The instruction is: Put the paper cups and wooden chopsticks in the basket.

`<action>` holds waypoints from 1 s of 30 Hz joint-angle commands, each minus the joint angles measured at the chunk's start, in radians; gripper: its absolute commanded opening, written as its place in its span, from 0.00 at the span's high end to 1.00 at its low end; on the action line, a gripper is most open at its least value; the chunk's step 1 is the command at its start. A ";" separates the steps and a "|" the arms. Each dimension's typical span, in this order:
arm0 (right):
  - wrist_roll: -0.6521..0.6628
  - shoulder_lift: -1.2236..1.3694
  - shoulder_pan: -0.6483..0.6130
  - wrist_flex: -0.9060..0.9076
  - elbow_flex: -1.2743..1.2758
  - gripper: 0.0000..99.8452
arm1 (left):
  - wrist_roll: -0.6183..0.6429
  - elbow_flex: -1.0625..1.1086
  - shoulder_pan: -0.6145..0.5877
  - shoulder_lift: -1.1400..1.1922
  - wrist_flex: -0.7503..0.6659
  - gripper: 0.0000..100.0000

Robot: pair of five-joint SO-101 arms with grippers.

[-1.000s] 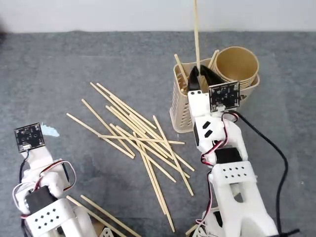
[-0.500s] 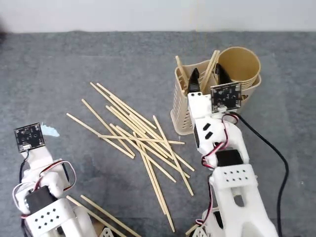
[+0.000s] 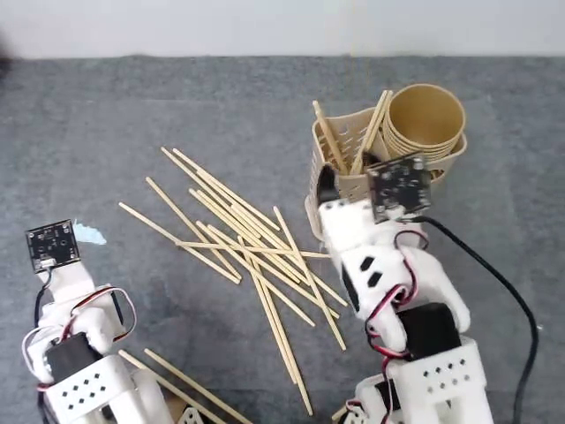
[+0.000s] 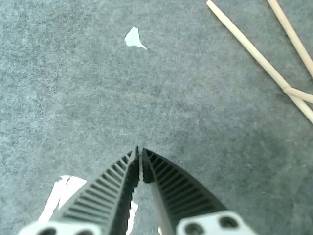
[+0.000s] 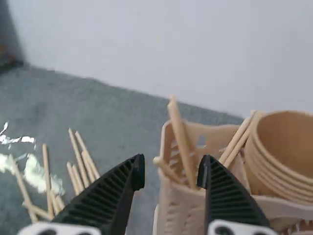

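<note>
My left pincer [image 4: 140,152] was pressed together, holding nothing, above the grey mat [image 4: 205,98] at the table's 8 o'clock corner. Loose chopsticks [image 3: 252,246] lay crisscrossed mid-table. At their 2 o'clock my right pincer [image 5: 171,172] stood apart and empty, just before the basket [image 3: 350,132]. The basket held a few sticks [image 3: 328,137] upright and, at its 3 o'clock side, stacked cups [image 3: 427,119].

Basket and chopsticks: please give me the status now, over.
Right gripper open, empty, by the basket. Left gripper shut, empty, over the mat. Cups and a few chopsticks in basket; loose pile on mat. No obstacle seen.
</note>
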 commanded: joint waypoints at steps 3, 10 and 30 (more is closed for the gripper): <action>-0.011 -0.021 -0.105 0.206 -0.064 0.82 | 0.005 -0.005 0.003 -0.012 -0.025 0.99; -0.008 0.173 -0.130 0.389 -0.066 0.82 | 0.005 -0.005 0.003 -0.012 -0.025 0.99; -0.005 0.817 -0.133 0.119 -0.098 0.82 | 0.005 -0.004 0.003 -0.012 -0.025 0.99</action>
